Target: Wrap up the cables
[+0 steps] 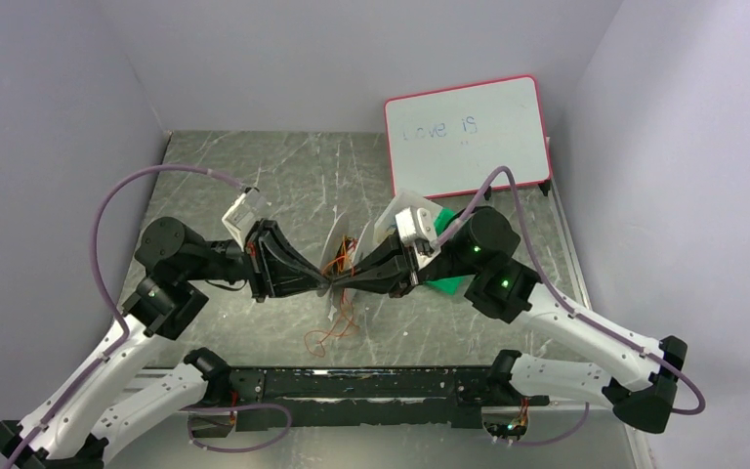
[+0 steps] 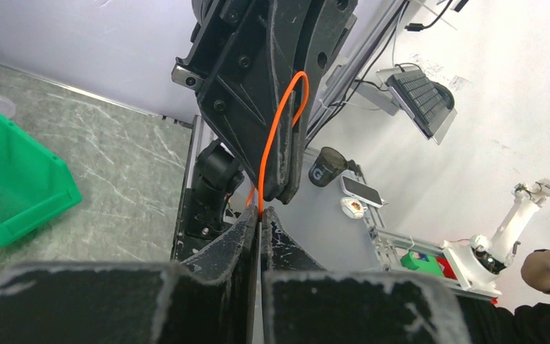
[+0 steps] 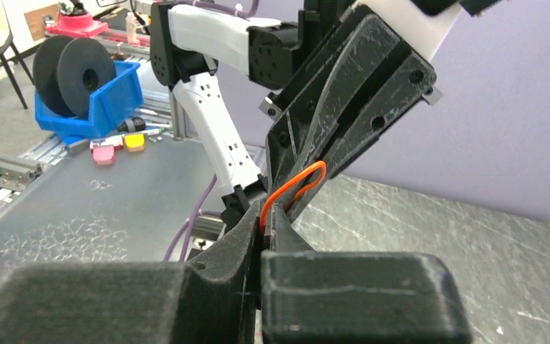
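The cable is a thin orange-red wire. A loose tangle of it (image 1: 324,334) lies on the table below the grippers. My left gripper (image 1: 323,284) and right gripper (image 1: 345,281) meet tip to tip above the table's middle. In the left wrist view my left gripper (image 2: 259,215) is shut on the wire (image 2: 271,143), which loops up over the right gripper's fingers (image 2: 286,172). In the right wrist view my right gripper (image 3: 266,216) is shut on a short wire loop (image 3: 295,185) running to the left gripper's fingers (image 3: 329,154). A white spool (image 1: 336,244) stands on edge just behind the fingertips.
A green bin (image 1: 449,284) sits under the right arm and shows in the left wrist view (image 2: 14,179). A red-framed whiteboard (image 1: 466,132) leans at the back right. A black rail (image 1: 361,383) runs along the near edge. Grey walls enclose the table.
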You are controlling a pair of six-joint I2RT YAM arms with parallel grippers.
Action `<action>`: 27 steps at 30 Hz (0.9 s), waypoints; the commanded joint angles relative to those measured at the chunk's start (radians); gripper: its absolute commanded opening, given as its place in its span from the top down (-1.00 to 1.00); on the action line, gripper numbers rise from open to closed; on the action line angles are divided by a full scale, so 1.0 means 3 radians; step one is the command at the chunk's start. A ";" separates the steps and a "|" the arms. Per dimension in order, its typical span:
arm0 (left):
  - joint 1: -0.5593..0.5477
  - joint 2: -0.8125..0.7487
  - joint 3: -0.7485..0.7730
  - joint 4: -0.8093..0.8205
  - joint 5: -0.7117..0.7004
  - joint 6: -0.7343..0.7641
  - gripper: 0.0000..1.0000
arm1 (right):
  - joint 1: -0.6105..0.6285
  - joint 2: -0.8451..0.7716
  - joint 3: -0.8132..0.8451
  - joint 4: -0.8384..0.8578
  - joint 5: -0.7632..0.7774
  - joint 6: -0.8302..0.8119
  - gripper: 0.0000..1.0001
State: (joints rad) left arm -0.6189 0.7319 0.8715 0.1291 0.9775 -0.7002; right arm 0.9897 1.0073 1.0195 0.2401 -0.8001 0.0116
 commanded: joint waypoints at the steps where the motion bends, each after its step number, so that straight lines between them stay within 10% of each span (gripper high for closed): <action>1: -0.0001 -0.0083 0.0181 -0.0430 -0.0150 0.0356 0.86 | 0.0010 -0.0178 -0.0168 -0.0182 0.0102 -0.0010 1.00; 27: 0.0001 -0.0081 0.0931 -0.2368 -0.1012 0.1575 0.86 | 0.0012 -0.0797 -0.0767 -0.1755 0.1705 0.0250 1.00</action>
State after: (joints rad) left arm -0.6189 0.7033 1.1225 -0.5297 0.7238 -0.2684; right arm 0.9897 0.7681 0.7788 -0.2432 -0.4259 0.0704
